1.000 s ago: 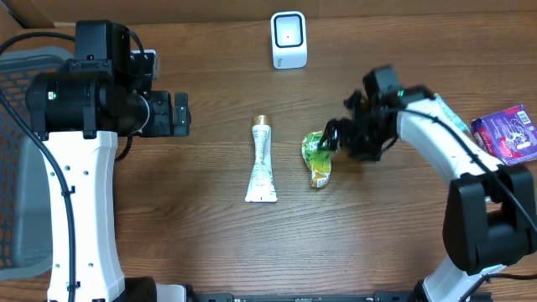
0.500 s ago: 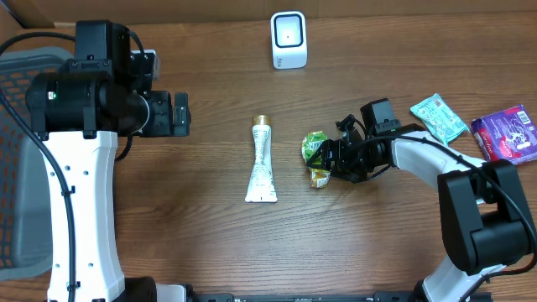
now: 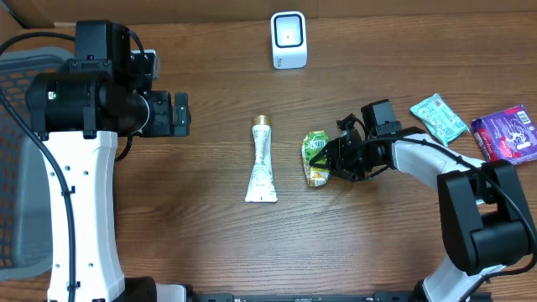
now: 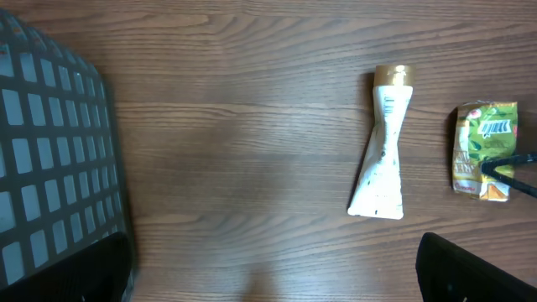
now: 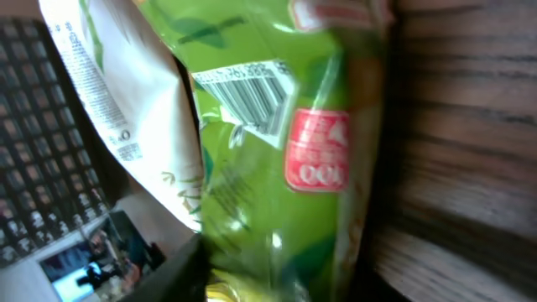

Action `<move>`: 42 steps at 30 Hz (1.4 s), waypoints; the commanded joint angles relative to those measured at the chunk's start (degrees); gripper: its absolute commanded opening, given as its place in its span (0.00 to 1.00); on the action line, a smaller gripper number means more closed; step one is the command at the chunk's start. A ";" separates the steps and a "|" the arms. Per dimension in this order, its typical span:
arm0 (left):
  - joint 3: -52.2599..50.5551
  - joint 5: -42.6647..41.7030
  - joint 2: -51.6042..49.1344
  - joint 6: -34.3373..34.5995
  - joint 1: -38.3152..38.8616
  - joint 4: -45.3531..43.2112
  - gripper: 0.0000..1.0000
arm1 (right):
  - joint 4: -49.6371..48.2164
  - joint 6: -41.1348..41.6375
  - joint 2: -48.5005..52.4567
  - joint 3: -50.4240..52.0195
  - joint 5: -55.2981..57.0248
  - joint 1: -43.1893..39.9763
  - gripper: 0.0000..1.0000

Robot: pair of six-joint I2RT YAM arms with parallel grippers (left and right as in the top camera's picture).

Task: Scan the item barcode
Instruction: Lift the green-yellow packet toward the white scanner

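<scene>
A brown wooden bench (image 3: 168, 235) lies under both arms.

The right jaws reach in low from the right. They are pulled in most of the way and are closing on the middle of the green pouch (image 3: 316, 158). The pouch lies flat on the bench, right at the tips of the jaws. In the right wrist view the pouch is so close that it fills the middle of the picture. Its barcode (image 5: 247, 96) shows there, a white patch with black bars, beside a red label.

Just past the pouch, on the side away from the right jaws, lies a white tube (image 3: 263, 161). It has a gold cap, and the cap points to the back of the bench. The tube and the pouch are near each other but do not touch.

Behind the right jaws, near the right edge of the bench, lies a teal packet (image 3: 438, 117). A purple packet (image 3: 505, 134) lies just beyond it.

The left jaws hang above the bench, well apart from the right jaws, with the tube between the two. They are spread wide and hold nothing. A grey basket (image 3: 17, 168) sits behind them at the left edge.

At the back of the bench stands a small white scanner (image 3: 289, 39).
</scene>
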State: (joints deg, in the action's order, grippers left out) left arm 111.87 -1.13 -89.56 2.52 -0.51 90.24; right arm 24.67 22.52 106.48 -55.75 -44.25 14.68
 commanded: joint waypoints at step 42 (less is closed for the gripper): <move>0.20 -0.39 -0.74 -1.27 -0.22 -0.11 1.00 | 30.03 -15.52 -22.69 -34.38 12.44 4.13 0.04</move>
State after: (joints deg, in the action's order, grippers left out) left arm 111.87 -1.13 -89.91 2.52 -0.51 90.24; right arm 55.24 7.86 87.33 -87.44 -30.06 18.46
